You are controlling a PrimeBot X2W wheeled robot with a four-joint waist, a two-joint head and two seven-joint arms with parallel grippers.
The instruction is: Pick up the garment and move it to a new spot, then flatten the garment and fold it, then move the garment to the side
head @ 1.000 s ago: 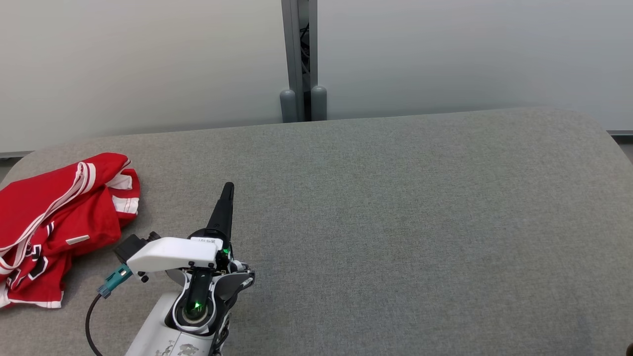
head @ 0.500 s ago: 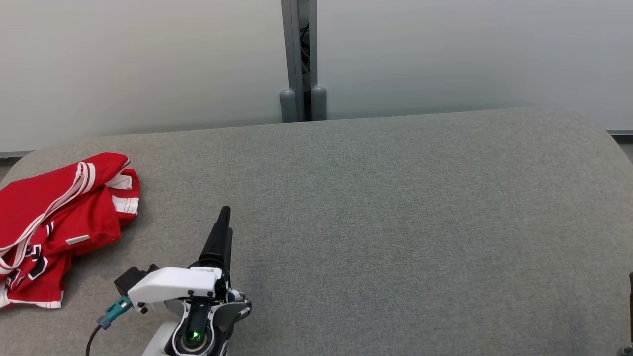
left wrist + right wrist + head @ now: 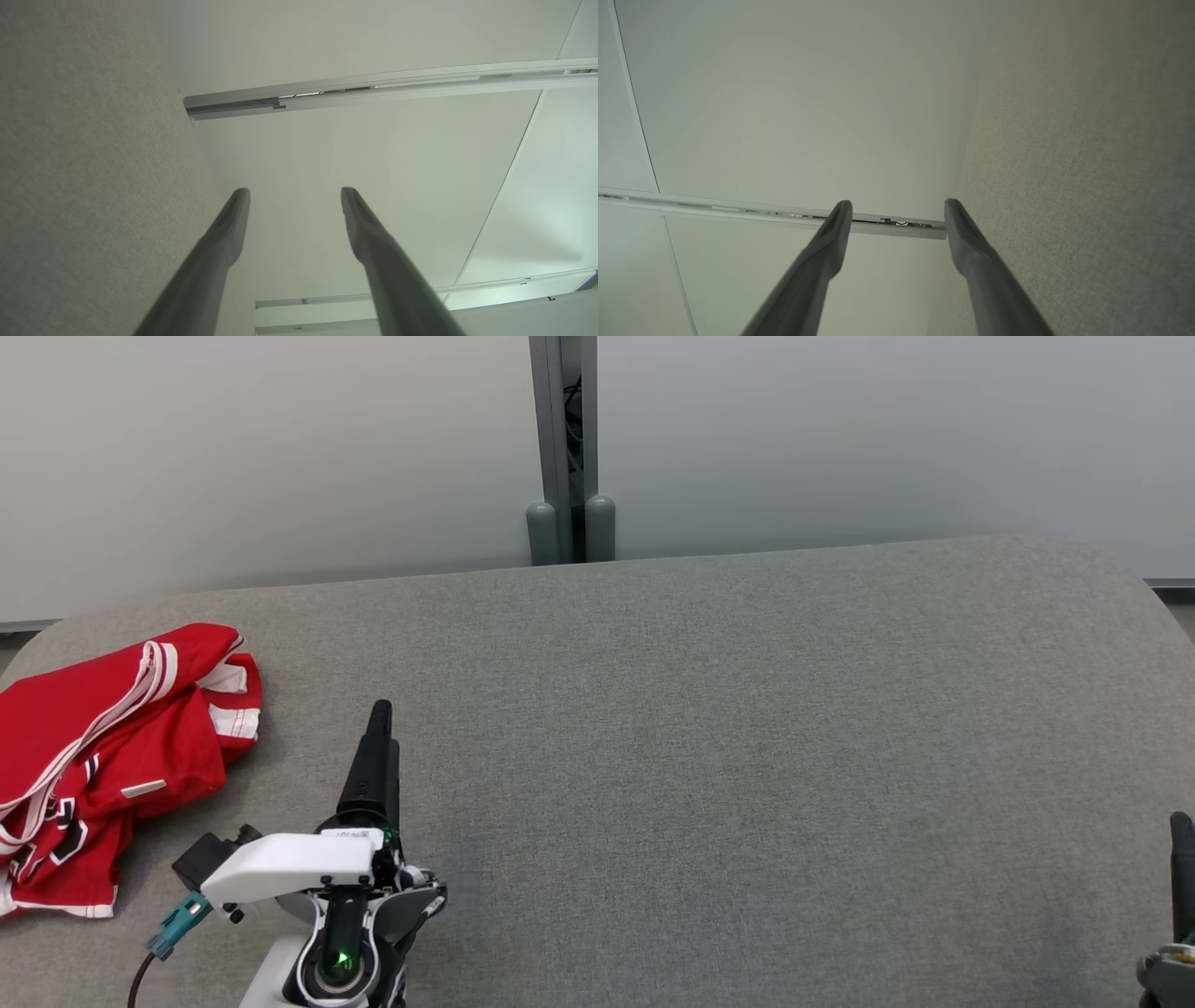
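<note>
Big grey fabric table (image 3: 747,756) spans the head view, pale wall panels (image 3: 280,457) behind w/ a grey post (image 3: 563,448) between them. Red garment (image 3: 103,747), white trim, lies crumpled at the table's left edge, nothing touching it. L gripper (image 3: 295,196) sits near its right side, not touching, fingers spread, holding nothing. R gripper (image 3: 899,207) is at the head view's lower-right corner, also spread wide & empty, well apart from the garment.
</note>
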